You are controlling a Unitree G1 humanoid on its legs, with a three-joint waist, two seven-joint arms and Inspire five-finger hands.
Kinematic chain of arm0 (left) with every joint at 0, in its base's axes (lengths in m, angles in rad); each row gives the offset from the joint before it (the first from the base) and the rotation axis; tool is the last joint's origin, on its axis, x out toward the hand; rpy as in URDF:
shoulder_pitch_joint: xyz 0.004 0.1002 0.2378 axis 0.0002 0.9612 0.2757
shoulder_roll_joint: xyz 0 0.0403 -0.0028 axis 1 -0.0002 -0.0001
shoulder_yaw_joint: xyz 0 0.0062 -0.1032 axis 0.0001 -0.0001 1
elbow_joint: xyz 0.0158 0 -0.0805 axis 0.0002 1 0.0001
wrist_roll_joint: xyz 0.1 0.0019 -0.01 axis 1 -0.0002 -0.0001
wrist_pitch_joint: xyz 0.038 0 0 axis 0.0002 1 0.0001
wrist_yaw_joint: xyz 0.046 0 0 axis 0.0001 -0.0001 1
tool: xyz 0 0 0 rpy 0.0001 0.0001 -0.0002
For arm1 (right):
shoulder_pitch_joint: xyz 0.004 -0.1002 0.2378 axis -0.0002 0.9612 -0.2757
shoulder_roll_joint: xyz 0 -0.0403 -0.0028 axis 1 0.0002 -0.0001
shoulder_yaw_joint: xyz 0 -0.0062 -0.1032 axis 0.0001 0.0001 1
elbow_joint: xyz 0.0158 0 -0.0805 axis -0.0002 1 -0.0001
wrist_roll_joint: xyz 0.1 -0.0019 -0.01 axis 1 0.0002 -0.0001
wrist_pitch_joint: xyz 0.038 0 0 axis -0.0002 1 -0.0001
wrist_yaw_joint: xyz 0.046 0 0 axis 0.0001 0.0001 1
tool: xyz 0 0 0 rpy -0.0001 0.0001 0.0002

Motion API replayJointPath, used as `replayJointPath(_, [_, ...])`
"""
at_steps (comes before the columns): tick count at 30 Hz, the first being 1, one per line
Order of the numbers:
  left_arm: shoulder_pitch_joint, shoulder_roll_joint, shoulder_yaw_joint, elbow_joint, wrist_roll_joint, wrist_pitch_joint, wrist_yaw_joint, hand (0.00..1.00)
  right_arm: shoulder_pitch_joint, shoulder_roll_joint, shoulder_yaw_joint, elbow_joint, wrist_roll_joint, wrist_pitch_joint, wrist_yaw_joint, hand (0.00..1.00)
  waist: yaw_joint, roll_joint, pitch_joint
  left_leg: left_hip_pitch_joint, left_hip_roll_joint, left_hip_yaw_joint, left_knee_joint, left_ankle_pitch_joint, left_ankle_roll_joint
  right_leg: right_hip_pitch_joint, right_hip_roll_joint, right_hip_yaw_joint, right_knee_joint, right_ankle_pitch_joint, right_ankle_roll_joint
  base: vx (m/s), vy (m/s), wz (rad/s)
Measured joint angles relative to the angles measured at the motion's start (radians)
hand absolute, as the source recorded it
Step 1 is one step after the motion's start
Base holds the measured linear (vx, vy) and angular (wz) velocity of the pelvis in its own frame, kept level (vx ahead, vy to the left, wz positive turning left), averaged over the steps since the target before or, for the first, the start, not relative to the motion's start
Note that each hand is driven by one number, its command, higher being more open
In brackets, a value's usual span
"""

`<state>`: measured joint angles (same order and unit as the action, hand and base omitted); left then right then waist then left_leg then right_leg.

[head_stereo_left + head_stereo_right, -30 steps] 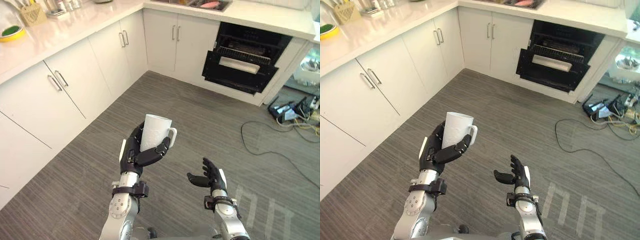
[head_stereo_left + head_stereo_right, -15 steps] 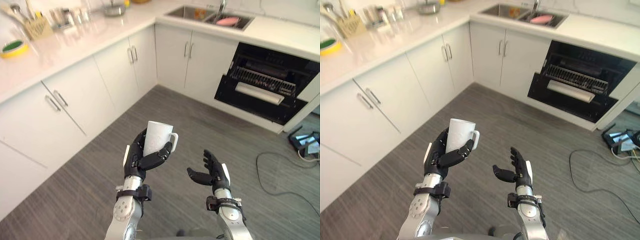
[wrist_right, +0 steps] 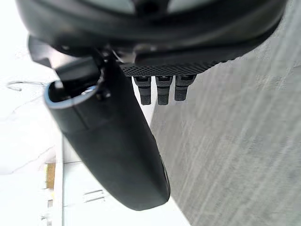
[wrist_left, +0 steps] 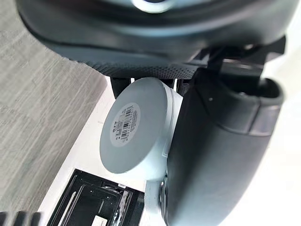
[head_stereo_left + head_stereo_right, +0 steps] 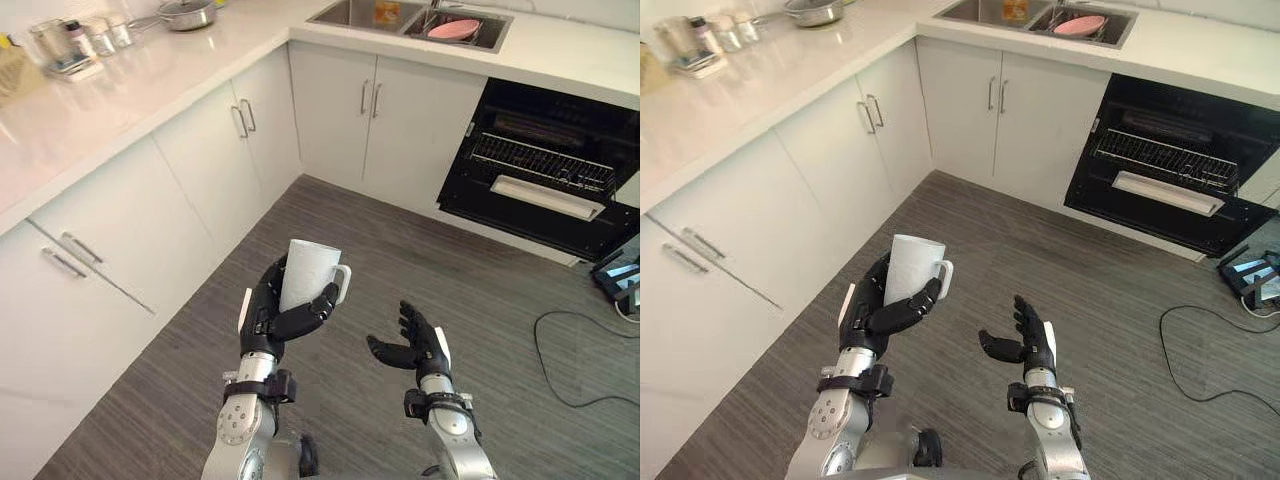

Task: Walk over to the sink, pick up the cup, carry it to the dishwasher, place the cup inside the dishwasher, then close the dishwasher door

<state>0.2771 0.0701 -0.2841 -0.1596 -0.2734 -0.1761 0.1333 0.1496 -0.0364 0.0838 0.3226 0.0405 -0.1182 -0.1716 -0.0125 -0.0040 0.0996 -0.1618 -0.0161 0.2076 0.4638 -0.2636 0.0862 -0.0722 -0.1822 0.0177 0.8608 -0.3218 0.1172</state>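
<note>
One cup, fingers of left hand curled round it, right hand fingers spread, dish in sink

The cup sits in the left robot hand; sink ahead, dishwasher farther right.

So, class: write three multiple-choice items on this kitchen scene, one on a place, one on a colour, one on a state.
1. Where is the white cup? A in the sink B in the left hand C in the dishwasher
2. The dish in the sink is: A pink B green C blue
3. The dishwasher door is: A shut B missing C open
Answers: 1 B, that hand curls round it; 2 A, it shows pink in the basin; 3 C, the rack shows above the lowered door.
</note>
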Motion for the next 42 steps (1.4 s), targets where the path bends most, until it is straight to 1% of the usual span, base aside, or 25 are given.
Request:
replayJointPath(1, [0.000, 0.000, 0.000, -0.002, 0.000, -0.001, 0.005, 0.30, -0.007, 0.005, 0.008, 0.002, -0.005, -0.001, 0.005, 0.90, 0.001, 0.002, -0.002, 0.067, 0.003, -0.002, -0.058, -0.001, -0.001, -0.048, 0.011, -0.023, 0.051, -0.020, -0.035, 0.44, 0.119, -0.07])
replayJointPath(3, [-0.001, 0.000, 0.000, -0.011, 0.000, -0.006, 0.011, 0.30, -0.017, 0.017, 0.014, 0.001, -0.006, -0.005, 0.012, 0.90, -0.001, 0.001, -0.007, 0.118, 0.014, -0.002, -0.110, -0.005, -0.010, -0.123, 0.031, -0.054, 0.046, -0.034, -0.059, 0.31, 0.046, -0.11])
replayJointPath(5, [-0.002, 0.005, -0.004, -0.017, 0.000, -0.006, 0.016, 0.30, -0.028, 0.028, 0.021, 0.001, -0.006, -0.005, 0.015, 0.90, -0.005, 0.000, -0.008, 0.176, 0.037, 0.003, -0.163, -0.016, -0.035, -0.241, 0.053, -0.120, -0.067, -0.038, -0.072, 0.33, -0.028, -0.14])
replayJointPath(8, [-0.003, 0.009, -0.006, -0.017, 0.000, -0.007, 0.018, 0.30, -0.027, 0.025, 0.023, 0.001, -0.005, -0.004, 0.017, 0.90, -0.016, 0.005, -0.005, 0.228, 0.056, 0.002, -0.196, -0.031, -0.067, -0.300, 0.087, -0.146, -0.252, -0.003, -0.081, 0.38, -0.080, 0.03])
replayJointPath(9, [-0.003, 0.011, -0.006, -0.012, 0.000, -0.007, 0.020, 0.30, -0.023, 0.015, 0.031, 0.001, -0.005, -0.004, 0.016, 0.90, -0.032, -0.002, -0.009, 0.257, 0.061, -0.007, -0.200, -0.057, -0.105, -0.296, 0.108, -0.142, -0.395, 0.163, -0.109, 0.46, -0.122, 0.24])
replayJointPath(10, [-0.011, 0.000, -0.011, 0.019, 0.000, -0.006, 0.019, 0.30, -0.014, 0.000, 0.034, 0.002, -0.005, -0.004, 0.013, 0.90, -0.037, 0.018, -0.016, 0.288, 0.076, -0.027, -0.197, -0.082, -0.130, -0.276, 0.125, -0.151, -0.378, 0.217, -0.133, 0.56, -0.154, 0.21])
replayJointPath(12, [-0.016, -0.015, -0.022, 0.041, 0.000, -0.005, 0.020, 0.30, -0.013, -0.020, 0.035, -0.006, -0.004, -0.002, 0.010, 0.90, -0.032, 0.046, -0.022, 0.287, 0.121, -0.034, -0.149, -0.089, -0.142, -0.249, 0.155, -0.168, -0.381, 0.182, -0.149, 0.46, -0.155, 0.09])
replayJointPath(13, [-0.021, -0.021, -0.024, 0.041, 0.000, -0.004, 0.020, 0.30, -0.004, -0.023, 0.033, -0.029, -0.004, -0.001, 0.007, 0.90, -0.035, 0.052, -0.017, 0.253, 0.149, -0.050, -0.039, -0.086, -0.147, -0.213, 0.171, -0.189, -0.393, 0.163, -0.163, 0.41, -0.193, 0.25])
replayJointPath(14, [-0.022, -0.030, -0.029, 0.040, 0.000, -0.004, 0.017, 0.30, 0.024, -0.023, 0.031, -0.073, -0.003, -0.001, -0.002, 0.90, -0.033, 0.057, -0.013, 0.196, 0.187, -0.070, 0.140, -0.055, -0.170, -0.154, 0.193, -0.205, -0.421, 0.153, -0.176, 0.40, -0.190, 0.23])
replayJointPath(15, [-0.018, -0.039, -0.026, 0.040, 0.000, -0.004, 0.017, 0.30, 0.037, -0.022, 0.033, -0.100, -0.002, -0.001, -0.004, 0.90, -0.028, 0.057, -0.011, 0.165, 0.205, -0.074, 0.244, -0.014, -0.171, -0.120, 0.202, -0.204, -0.442, 0.148, -0.183, 0.38, -0.148, 0.07])
replayJointPath(16, [-0.010, -0.049, -0.022, 0.036, 0.000, -0.004, 0.018, 0.30, 0.060, -0.019, 0.037, -0.156, 0.000, -0.002, -0.008, 0.90, -0.017, 0.056, -0.010, 0.107, 0.239, -0.074, 0.408, -0.015, -0.168, -0.051, 0.213, -0.200, -0.481, 0.137, -0.189, 0.29, -0.090, -0.06])
replayJointPath(18, [0.004, -0.054, -0.022, 0.014, 0.000, -0.004, 0.018, 0.30, 0.070, -0.010, 0.037, -0.221, 0.009, -0.007, -0.013, 0.90, -0.010, 0.056, -0.009, 0.042, 0.264, -0.060, 0.504, -0.028, -0.155, 0.018, 0.220, -0.193, -0.527, 0.124, -0.194, 0.30, -0.060, -0.07])
replayJointPath(19, [0.018, -0.059, -0.023, -0.010, 0.000, -0.006, 0.013, 0.30, 0.066, -0.007, 0.034, -0.250, 0.011, -0.025, -0.018, 0.90, 0.000, 0.052, -0.009, -0.022, 0.263, -0.060, 0.488, -0.054, -0.131, 0.057, 0.220, -0.184, -0.553, 0.102, -0.203, 0.26, -0.018, -0.09])
replayJointPath(21, [0.022, -0.062, -0.019, -0.014, 0.000, -0.006, 0.013, 0.30, 0.055, -0.007, 0.032, -0.253, 0.017, -0.028, -0.022, 0.90, 0.012, 0.056, -0.014, -0.072, 0.240, -0.067, 0.394, -0.077, -0.124, 0.086, 0.214, -0.172, -0.564, 0.084, -0.198, 0.24, 0.051, -0.14])
replayJointPath(24, [0.027, -0.062, -0.004, -0.014, 0.000, -0.005, 0.014, 0.30, 0.049, -0.008, 0.024, -0.241, 0.050, -0.028, -0.020, 0.90, 0.026, 0.052, -0.011, -0.142, 0.134, -0.137, 0.127, -0.056, -0.141, 0.120, 0.171, -0.145, -0.563, 0.039, -0.161, 0.28, 0.169, -0.21])
replayJointPath(26, [0.030, -0.062, 0.013, -0.014, 0.000, -0.006, 0.015, 0.30, 0.043, -0.008, 0.008, -0.209, 0.056, -0.028, -0.020, 0.90, 0.034, 0.052, -0.014, -0.138, 0.096, -0.144, 0.016, 0.063, -0.142, 0.131, 0.145, -0.106, -0.539, -0.002, -0.124, 0.35, 0.263, -0.49])
replayJointPath(27, [0.032, -0.056, 0.025, -0.015, -0.001, -0.006, 0.019, 0.30, 0.040, -0.008, 0.008, -0.192, 0.056, -0.027, -0.021, 0.90, 0.040, 0.049, -0.024, -0.115, 0.078, -0.113, 0.013, 0.120, -0.095, 0.135, 0.120, -0.071, -0.521, -0.024, -0.088, 0.42, 0.303, -0.52])
replayJointPath(29, [0.027, -0.050, 0.042, -0.025, -0.001, -0.006, 0.023, 0.30, 0.034, 0.004, 0.009, -0.188, 0.056, -0.027, -0.022, 0.90, 0.026, 0.026, -0.032, -0.129, 0.053, -0.083, 0.049, 0.065, -0.068, 0.132, 0.083, -0.045, -0.517, -0.040, -0.063, 0.47, 0.309, -0.39])
replayJointPath(32, [0.018, -0.036, 0.035, -0.025, 0.000, -0.003, 0.032, 0.30, 0.007, 0.013, 0.006, -0.185, 0.055, -0.027, -0.019, 0.90, 0.022, 0.008, -0.026, -0.078, 0.021, -0.032, 0.024, 0.016, -0.037, 0.058, 0.045, 0.005, -0.340, -0.029, -0.042, 0.41, 0.246, -0.32])
replayJointPath(33, [0.019, -0.026, 0.030, -0.025, 0.000, -0.003, 0.034, 0.30, -0.002, 0.019, 0.005, -0.180, 0.054, -0.027, -0.015, 0.90, 0.023, 0.006, -0.024, -0.023, 0.013, -0.017, -0.009, 0.004, -0.027, 0.007, 0.032, 0.013, -0.191, 0.008, 0.002, 0.35, 0.163, -0.28])
replayJointPath(34, [0.019, -0.013, 0.025, -0.025, 0.000, -0.003, 0.036, 0.30, -0.004, 0.023, 0.006, -0.174, 0.054, -0.027, -0.009, 0.90, 0.018, 0.005, -0.024, 0.027, 0.010, -0.016, -0.034, -0.004, -0.020, -0.018, 0.020, 0.008, -0.100, 0.028, -0.009, 0.34, 0.133, -0.27])
replayJointPath(35, [0.019, -0.005, 0.021, -0.027, 0.004, -0.004, 0.036, 0.30, -0.003, 0.023, 0.011, -0.173, 0.053, -0.027, -0.003, 0.90, 0.016, 0.005, -0.026, 0.092, 0.014, -0.016, -0.073, -0.014, -0.020, -0.043, 0.019, -0.019, -0.018, 0.004, -0.050, 0.26, 0.071, -0.12])
replayJointPath(37, [0.018, -0.004, 0.022, -0.031, 0.021, -0.017, 0.041, 0.30, -0.019, 0.024, 0.026, -0.173, 0.052, -0.030, 0.005, 0.90, 0.014, 0.005, -0.041, 0.147, 0.040, -0.008, -0.126, -0.026, -0.037, -0.136, 0.033, -0.074, 0.012, -0.022, -0.087, 0.28, 0.019, -0.20])
replayJointPath(40, [0.020, -0.002, 0.023, -0.027, 0.021, -0.023, 0.043, 0.30, -0.050, 0.027, 0.041, -0.173, 0.052, -0.031, 0.016, 0.90, 0.011, 0.007, -0.039, 0.204, 0.081, 0.026, -0.166, -0.042, -0.067, -0.256, 0.041, -0.175, -0.092, -0.024, -0.097, 0.33, -0.065, -0.37])
replayJointPath(42, [0.020, -0.002, 0.035, -0.024, 0.020, -0.023, 0.043, 0.30, -0.063, 0.028, 0.040, -0.173, 0.053, -0.031, 0.018, 0.90, -0.002, 0.005, -0.038, 0.246, 0.101, 0.040, -0.184, -0.057, -0.093, -0.292, 0.067, -0.232, -0.256, 0.026, -0.114, 0.36, -0.118, -0.25])
